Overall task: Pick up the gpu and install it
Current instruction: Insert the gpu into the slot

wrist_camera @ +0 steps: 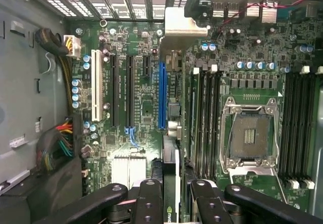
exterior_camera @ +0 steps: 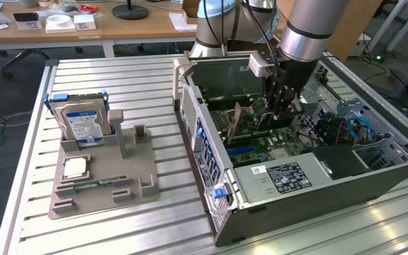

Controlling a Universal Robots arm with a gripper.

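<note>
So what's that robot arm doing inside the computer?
The arm's claw is down inside the open computer case, shut on the gpu, a thin card seen edge-on. The card is held over the motherboard beside the long blue slot; whether it is seated I cannot tell. A hard drive and a memory stick rest in a grey holder outside the case.

From where I stand, no word or number can be made out. The silver hard drive (exterior_camera: 71, 110) carries a blue-and-white label (exterior_camera: 85, 127). The grey metal power supply box (exterior_camera: 257, 188) has a black label (exterior_camera: 290, 178) with white print and a small white sticker (exterior_camera: 258, 170). The thin dark gpu (wrist_camera: 170, 183) shows a green emblem (wrist_camera: 168, 218). All are too small to read.
</note>
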